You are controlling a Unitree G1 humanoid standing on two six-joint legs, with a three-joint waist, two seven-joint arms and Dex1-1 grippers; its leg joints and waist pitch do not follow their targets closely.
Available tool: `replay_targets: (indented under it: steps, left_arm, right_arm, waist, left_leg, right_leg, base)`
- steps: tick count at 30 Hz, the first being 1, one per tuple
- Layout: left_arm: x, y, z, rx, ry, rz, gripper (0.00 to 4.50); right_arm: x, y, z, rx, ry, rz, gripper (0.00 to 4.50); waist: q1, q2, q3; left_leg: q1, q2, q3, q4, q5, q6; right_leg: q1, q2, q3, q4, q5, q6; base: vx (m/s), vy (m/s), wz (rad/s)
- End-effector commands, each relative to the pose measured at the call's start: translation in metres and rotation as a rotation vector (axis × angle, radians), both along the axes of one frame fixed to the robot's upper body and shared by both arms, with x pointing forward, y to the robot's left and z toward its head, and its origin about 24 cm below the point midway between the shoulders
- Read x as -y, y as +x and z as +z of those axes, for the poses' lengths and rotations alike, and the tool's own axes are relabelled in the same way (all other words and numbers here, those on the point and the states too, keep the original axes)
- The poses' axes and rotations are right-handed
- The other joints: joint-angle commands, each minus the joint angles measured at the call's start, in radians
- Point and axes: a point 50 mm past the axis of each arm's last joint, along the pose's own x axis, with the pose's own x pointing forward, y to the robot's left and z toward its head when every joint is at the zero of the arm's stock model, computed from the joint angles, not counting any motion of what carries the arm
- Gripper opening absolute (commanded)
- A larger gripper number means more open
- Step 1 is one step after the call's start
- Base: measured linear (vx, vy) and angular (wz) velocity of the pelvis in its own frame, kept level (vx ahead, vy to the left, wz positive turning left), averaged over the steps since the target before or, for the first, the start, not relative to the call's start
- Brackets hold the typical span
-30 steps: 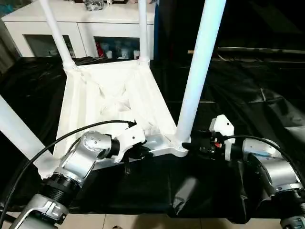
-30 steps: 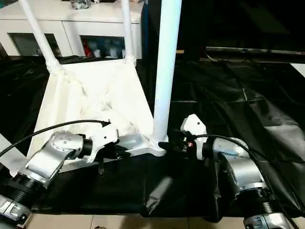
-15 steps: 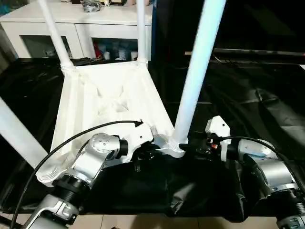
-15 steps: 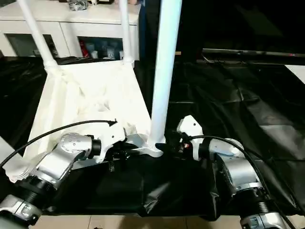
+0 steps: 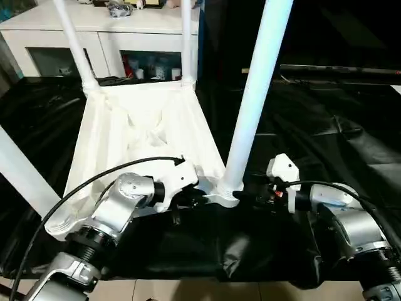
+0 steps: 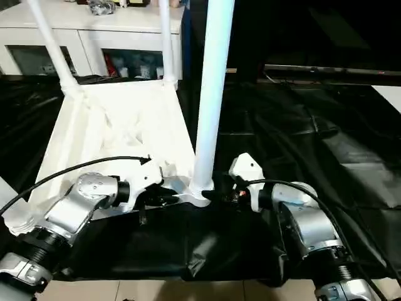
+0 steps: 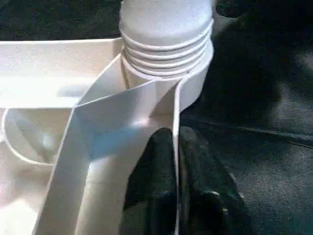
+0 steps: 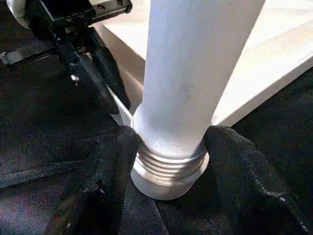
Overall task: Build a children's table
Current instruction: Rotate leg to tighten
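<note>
On black-draped table (image 5: 326, 125), left gripper (image 7: 175, 147) jaws clamped on tabletop (image 5: 144, 125) rim, right gripper (image 8: 168, 147) jaws gripping leg (image 5: 254, 106) base.

You have a large work table draped in wrinkled black cloth (image 5: 326, 119) spreading across your view, its front edge hanging in folds just above a strip of pale tiled floor (image 5: 188, 291). Behind it stands a white cabinet (image 5: 119, 37) with glass doors, small colourful items showing on the shelf inside and some clutter (image 5: 122, 6) lying on its top.
</note>
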Motion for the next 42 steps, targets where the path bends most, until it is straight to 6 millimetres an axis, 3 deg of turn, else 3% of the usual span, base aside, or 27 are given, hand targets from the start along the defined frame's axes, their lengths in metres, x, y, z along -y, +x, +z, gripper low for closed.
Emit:
replay_targets:
  steps: [1,6,10,13,17,18,19,22,30,34,42]
  left_arm:
    - [-0.004,0.000,0.001,-0.009,-0.001,0.011,0.04]
    - [0.002,-0.007,-0.002,-0.045,-0.021,-0.040,0.04]
    - [0.004,-0.007,-0.002,-0.048,-0.030,-0.044,0.04]
    - [0.006,-0.007,-0.002,-0.049,-0.035,-0.046,0.04]
    - [0.005,-0.005,-0.001,-0.041,-0.033,-0.038,0.00]
    - [0.005,-0.005,-0.001,-0.041,-0.033,-0.038,0.00]
    - [0.005,-0.006,-0.001,-0.042,-0.032,-0.039,0.00]
    - [0.005,-0.006,-0.001,-0.045,-0.033,-0.038,0.00]
    - [0.004,-0.006,-0.001,-0.043,-0.028,-0.038,0.00]
    - [0.004,-0.006,-0.001,-0.043,-0.024,-0.040,0.00]
    - [0.002,-0.006,-0.002,-0.046,-0.017,-0.037,0.00]
  right_arm:
    - [-0.004,-0.001,0.001,-0.003,-0.003,0.025,2.55]
    - [-0.005,0.001,-0.001,-0.001,-0.013,0.026,2.55]
    - [-0.007,0.003,-0.002,0.005,-0.023,0.028,2.55]
    - [-0.012,0.007,-0.003,0.017,-0.017,0.044,2.55]
    - [-0.016,0.009,0.000,-0.031,0.045,0.071,2.93]
    - [-0.016,0.009,0.000,-0.031,0.045,0.071,2.93]
    - [-0.016,0.009,0.000,-0.026,0.038,0.072,3.04]
    - [-0.015,0.011,-0.001,0.016,0.005,0.069,3.31]
    - [-0.017,0.011,-0.002,0.020,0.005,0.088,3.31]
    - [-0.018,0.012,-0.003,0.017,0.007,0.093,3.31]
    - [-0.019,0.011,-0.006,0.010,0.005,0.103,2.54]
  waist:
    - [0.004,-0.009,-0.058]
    - [0.005,-0.011,-0.061]
    - [0.004,-0.010,-0.062]
    - [0.001,-0.010,-0.061]
    - [-0.002,-0.011,-0.058]
    - [-0.001,-0.010,-0.059]
    - [-0.001,-0.017,-0.059]
    - [0.003,-0.014,-0.061]
    - [0.010,-0.011,-0.064]
    - [0.012,-0.009,-0.062]
    - [0.013,-0.012,-0.062]
  left_leg:
    - [0.016,0.053,-0.041,-0.084,-0.421,0.005]
    - [0.017,0.053,-0.033,-0.081,-0.382,0.020]
    - [0.014,0.053,-0.031,-0.080,-0.360,0.025]
    - [0.013,0.052,-0.032,-0.080,-0.370,0.022]
    - [0.017,0.052,-0.035,-0.081,-0.389,0.020]
    - [0.021,0.053,-0.034,-0.080,-0.392,0.017]
    - [0.021,0.054,-0.032,-0.080,-0.390,0.018]
    - [0.019,0.054,-0.032,-0.081,-0.373,0.018]
    - [0.017,0.055,-0.027,-0.080,-0.330,0.032]
    - [0.018,0.054,-0.027,-0.081,-0.340,0.029]
    - [0.018,0.055,-0.029,-0.081,-0.346,0.025]
  right_leg:
    - [0.030,-0.062,0.036,-0.099,-0.522,-0.131]
    - [0.030,-0.062,0.044,-0.091,-0.429,-0.175]
    - [0.035,-0.062,0.044,-0.087,-0.403,-0.187]
    - [0.036,-0.062,0.042,-0.089,-0.423,-0.185]
    - [0.033,-0.061,0.041,-0.094,-0.474,-0.168]
    - [0.030,-0.061,0.042,-0.095,-0.471,-0.171]
    - [0.029,-0.060,0.042,-0.095,-0.467,-0.171]
    - [0.031,-0.061,0.044,-0.089,-0.431,-0.183]
    - [0.037,-0.060,0.047,-0.082,-0.358,-0.204]
    - [0.036,-0.060,0.046,-0.084,-0.372,-0.206]
    - [0.036,-0.061,0.046,-0.085,-0.389,-0.195]
  base:
    - [0.000,0.000,0.00]
    - [0.000,0.000,0.00]
    - [0.000,0.000,0.00]
    - [0.000,0.000,0.00]
    - [0.000,0.000,0.00]
    - [0.000,0.000,0.00]
    - [0.000,0.000,0.00]
    - [0.000,0.000,0.00]
    - [0.000,0.000,0.00]
    - [0.000,0.000,0.00]
    - [0.000,0.000,0.00]
